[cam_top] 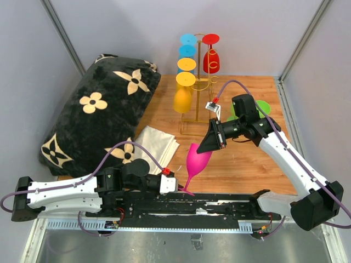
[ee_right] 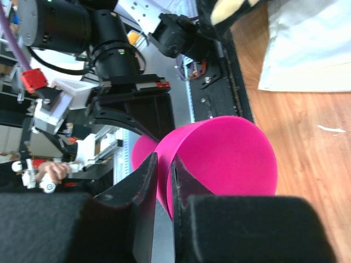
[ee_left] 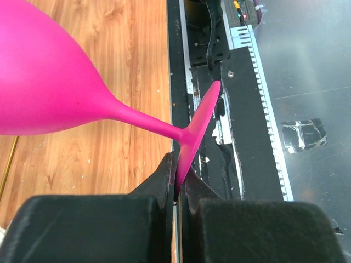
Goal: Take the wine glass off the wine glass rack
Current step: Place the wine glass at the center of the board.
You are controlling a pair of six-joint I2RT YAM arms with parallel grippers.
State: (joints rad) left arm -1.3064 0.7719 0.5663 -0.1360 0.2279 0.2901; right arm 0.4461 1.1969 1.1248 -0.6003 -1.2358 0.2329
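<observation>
The glass [cam_top: 198,159] is opaque pink, with a wide bowl, a thin stem and a flat round foot. It is off the rack [cam_top: 198,107], held tilted in the air in front of it, bowl up and away, foot low and near. The left gripper [ee_left: 176,175] pinches the edge of the foot; the right gripper [ee_right: 163,164] is clamped on the bowl's rim. The rack, thin gold wire, stands upright at the far middle of the table [cam_top: 247,164], with other glasses [cam_top: 182,98] hanging on it bowl down.
</observation>
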